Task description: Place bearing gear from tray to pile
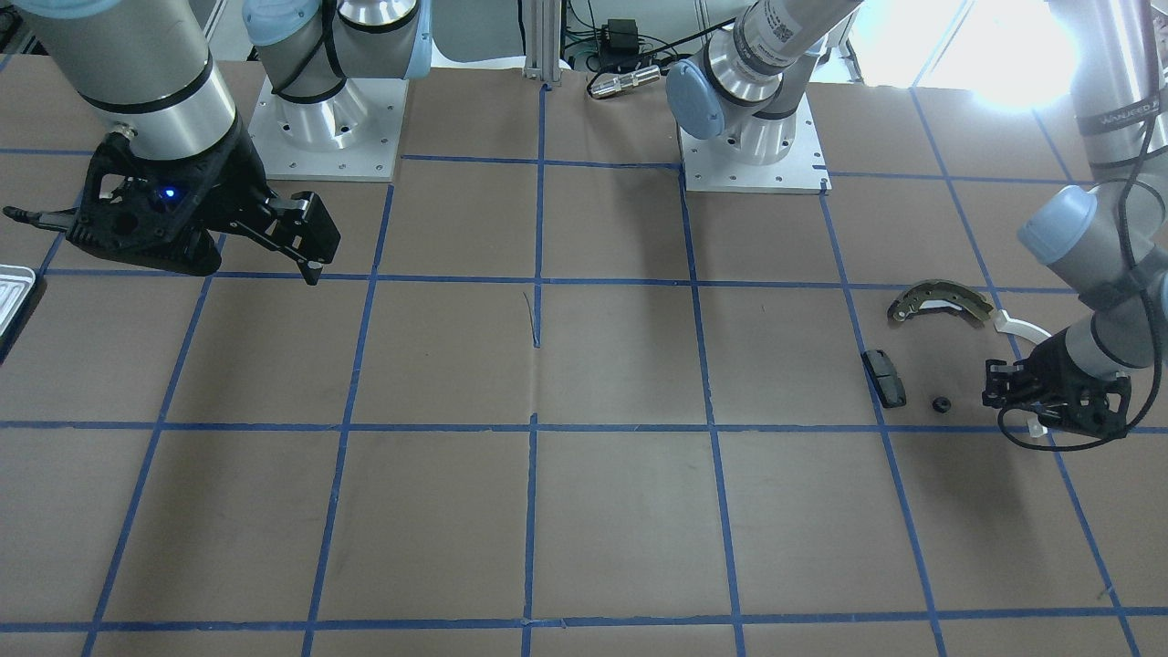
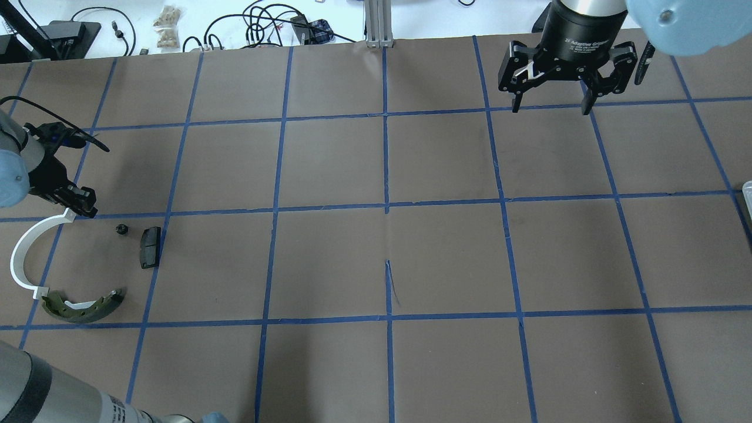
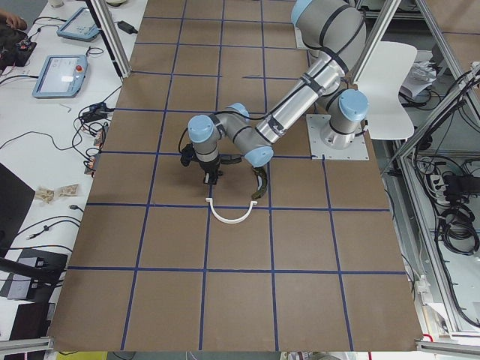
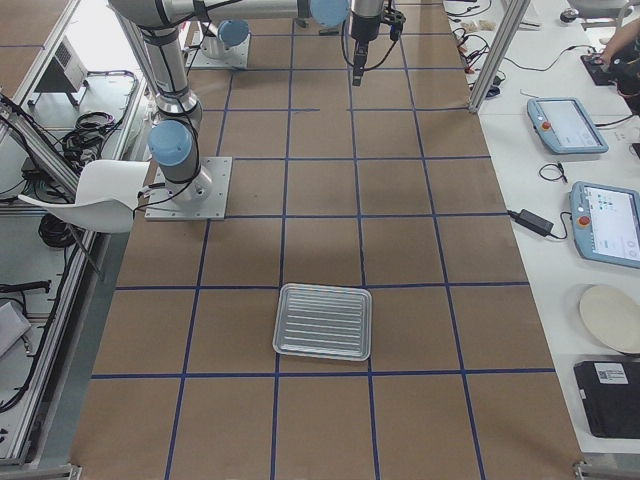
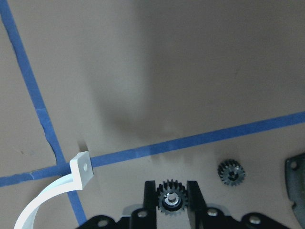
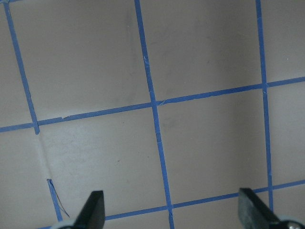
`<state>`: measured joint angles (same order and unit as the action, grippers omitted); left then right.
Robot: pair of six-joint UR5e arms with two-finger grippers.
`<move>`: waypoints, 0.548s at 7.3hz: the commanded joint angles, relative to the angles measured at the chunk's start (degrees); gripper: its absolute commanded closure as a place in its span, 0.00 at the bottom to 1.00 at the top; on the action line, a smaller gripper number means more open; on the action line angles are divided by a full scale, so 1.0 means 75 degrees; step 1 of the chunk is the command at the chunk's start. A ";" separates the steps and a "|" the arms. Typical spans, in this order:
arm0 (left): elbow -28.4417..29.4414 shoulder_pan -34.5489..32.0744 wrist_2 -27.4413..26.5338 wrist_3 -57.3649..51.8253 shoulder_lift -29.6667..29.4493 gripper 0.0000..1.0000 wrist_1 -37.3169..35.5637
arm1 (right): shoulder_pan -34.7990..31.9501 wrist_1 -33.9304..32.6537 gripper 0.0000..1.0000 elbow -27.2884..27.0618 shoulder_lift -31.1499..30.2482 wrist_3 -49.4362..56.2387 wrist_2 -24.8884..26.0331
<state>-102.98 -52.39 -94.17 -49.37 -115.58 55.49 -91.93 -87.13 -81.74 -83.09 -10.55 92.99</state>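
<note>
My left gripper point(image 5: 171, 202) is shut on a small dark bearing gear point(image 5: 171, 199) and holds it low over the table at the pile; it also shows in the overhead view point(image 2: 79, 204). A second gear point(image 5: 231, 171) lies on the table beside it point(image 2: 121, 229). The pile is a brass-and-grey brake shoe point(image 2: 82, 305), a white half-ring strip point(image 2: 23, 252) and a black pad point(image 2: 150, 247). The ribbed silvery tray point(image 4: 323, 321) lies far off at the other end. My right gripper point(image 2: 551, 108) is open, empty and raised.
The table is brown paper with a grid of blue tape point(image 1: 538, 274). The two arm bases point(image 1: 328, 128) stand on white plates at the robot's side. Cables and small items lie beyond the far table edge point(image 2: 176, 29).
</note>
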 commanded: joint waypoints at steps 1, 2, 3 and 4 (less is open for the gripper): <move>-0.0261 -0.0091 0.0169 0.0125 0.0198 0.84 0.0124 | 0.0000 -0.0008 0.00 -0.0012 0.0005 0.0000 0.0000; -0.0261 -0.0104 0.0193 0.0149 0.0200 0.83 0.0183 | 0.0000 -0.0008 0.00 -0.0012 0.0005 0.0000 0.0000; -0.0238 -0.0104 0.0216 0.0149 0.0130 0.69 0.0184 | 0.0000 -0.0008 0.00 -0.0012 0.0005 0.0000 0.0000; -0.0238 -0.0116 0.0321 0.0160 0.0176 0.62 0.0184 | 0.0000 -0.0008 0.00 -0.0012 0.0005 0.0000 -0.0011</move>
<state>-104.78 -53.15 -92.48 -48.28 -114.40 56.78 -91.93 -87.19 -81.82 -83.06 -10.55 92.97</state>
